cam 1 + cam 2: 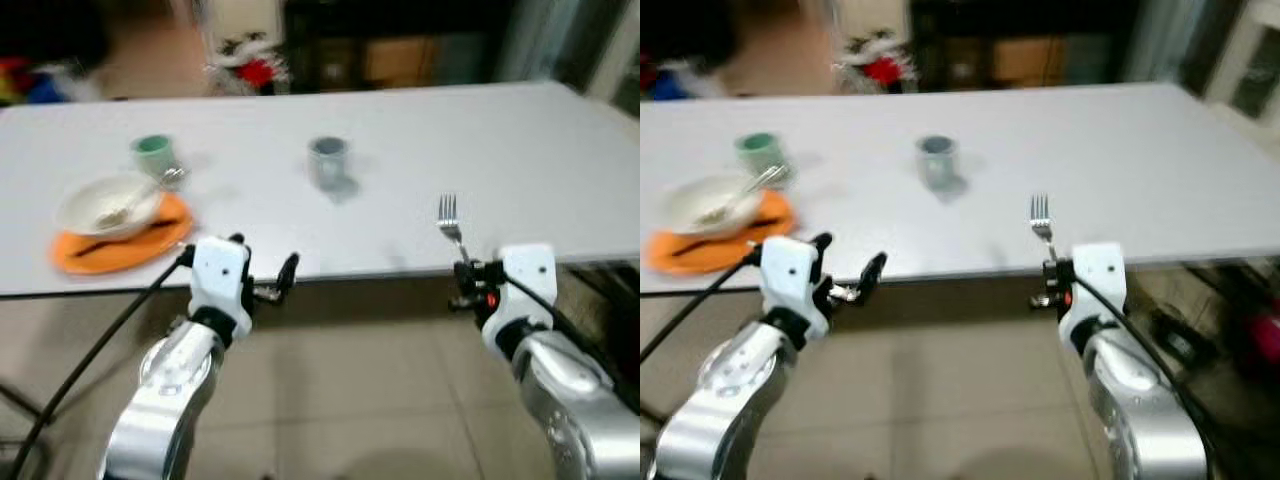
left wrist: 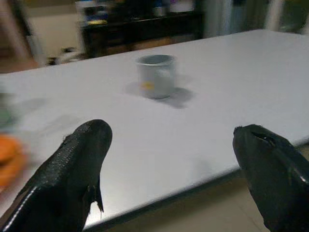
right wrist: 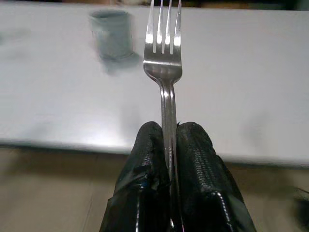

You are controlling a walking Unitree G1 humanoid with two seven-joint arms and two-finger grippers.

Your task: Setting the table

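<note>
Fork held at the white table's near edge.
Right gripper (image 3: 169, 145) is clamped on a silver metal fork (image 3: 164, 53), tines toward 12 o'clock over the white table (image 1: 520, 160); left gripper (image 1: 270, 285), fingers apart, at 9 o'clock.

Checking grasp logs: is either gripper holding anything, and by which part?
Right gripper holds the fork by its handle, tines pointing away from the fingers. Left gripper is open and holds nothing.

Head and wrist views toward table (image 1: 520, 150)

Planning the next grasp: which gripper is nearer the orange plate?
Left. The left gripper sits at the table edge beside the orange plate; the right gripper, holding the fork, is farther off.
</note>
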